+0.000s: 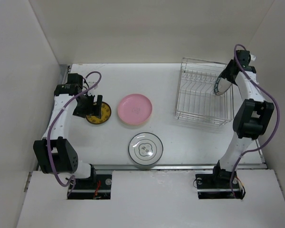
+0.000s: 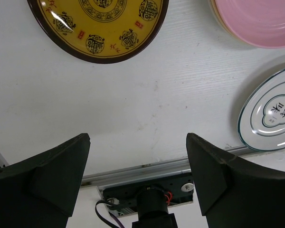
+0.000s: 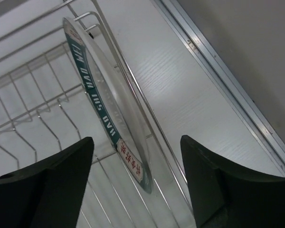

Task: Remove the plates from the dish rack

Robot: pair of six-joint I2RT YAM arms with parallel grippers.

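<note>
The yellow plate [image 1: 99,113], pink plate [image 1: 135,109] and white plate [image 1: 145,147] lie on the table [image 1: 190,142], centre-left. Only the teal-rimmed plate [image 3: 102,107] stands in the rack [image 1: 192,95], upper right, so the task looks nearly done. The right jaws are open about its rim; the left jaws are open over the table.

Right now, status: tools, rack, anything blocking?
Left tool open, hovering near yellow plate. Right tool open at the rack, lined up on teal-rimmed plate, last one inside. On table already: pink plate, white plate. Nothing seen blocking.
</note>
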